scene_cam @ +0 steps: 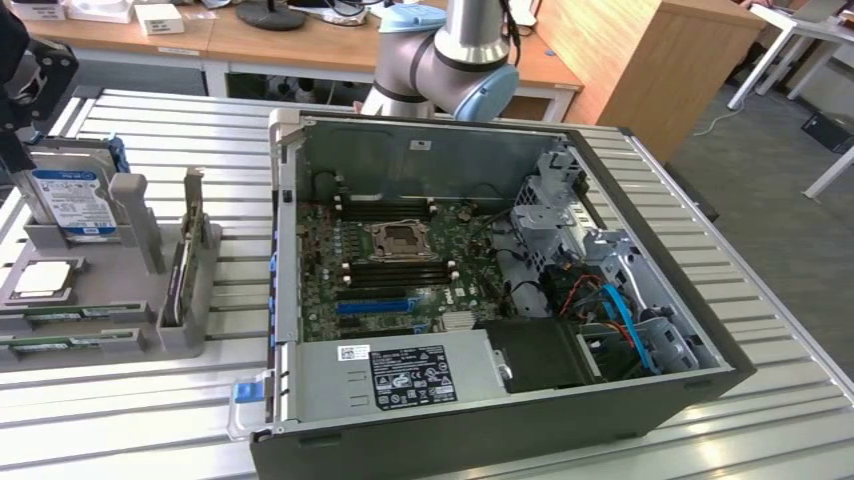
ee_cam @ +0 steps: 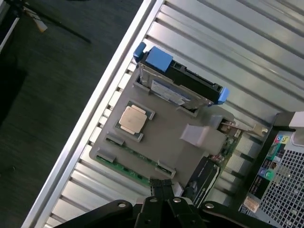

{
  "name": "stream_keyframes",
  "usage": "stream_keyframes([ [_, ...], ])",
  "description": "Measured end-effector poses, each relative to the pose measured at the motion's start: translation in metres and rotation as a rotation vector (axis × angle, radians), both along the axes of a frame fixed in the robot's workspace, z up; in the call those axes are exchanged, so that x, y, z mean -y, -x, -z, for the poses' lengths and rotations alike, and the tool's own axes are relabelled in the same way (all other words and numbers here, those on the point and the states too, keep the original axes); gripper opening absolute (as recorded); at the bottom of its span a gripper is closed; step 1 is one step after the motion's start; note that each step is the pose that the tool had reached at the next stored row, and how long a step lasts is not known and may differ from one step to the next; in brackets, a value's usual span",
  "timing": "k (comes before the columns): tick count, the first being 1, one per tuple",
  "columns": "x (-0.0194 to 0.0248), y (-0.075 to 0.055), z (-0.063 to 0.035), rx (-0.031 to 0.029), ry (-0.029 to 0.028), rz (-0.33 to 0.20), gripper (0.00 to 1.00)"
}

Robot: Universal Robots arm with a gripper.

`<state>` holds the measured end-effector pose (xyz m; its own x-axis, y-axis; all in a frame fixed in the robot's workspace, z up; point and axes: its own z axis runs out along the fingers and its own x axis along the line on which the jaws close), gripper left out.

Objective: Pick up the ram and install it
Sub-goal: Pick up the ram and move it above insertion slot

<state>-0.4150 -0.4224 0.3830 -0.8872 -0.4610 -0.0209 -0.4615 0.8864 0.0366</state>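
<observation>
Fingers (ee_cam: pixel 156 189) together and empty as I hung above the grey holder (ee_cam: pixel 166 142); the ram (ee_cam: pixel 121 167) lay in its slot, at the exterior view's 9 o'clock from the open case (scene_cam: pixel 400 150). Nothing picked, nothing installed.

table (scene_cam: pixel 160 400) was ribbed bare metal w/ a dull satin sheen. holder (ee_cam: pixel 161 137) looked like smooth matt grey plastic. ram (ee_cam: pixel 124 169) was green pcb, slightly glossy. hard drive (scene_cam: pixel 67 200) was silver metal w/ a glossy label (blue-white). pc case (scene_cam: pixel 534 430) ext. was matt dark grey. desk (scene_cam: pixel 627 60) behind was smooth wood.
</observation>
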Motion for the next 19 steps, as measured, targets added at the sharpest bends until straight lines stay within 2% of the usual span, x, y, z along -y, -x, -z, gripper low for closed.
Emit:
stream_keyframes([
  [19,0.0000,0.0000,0.0002,0.0000,0.0160,-0.345,0.11],
])
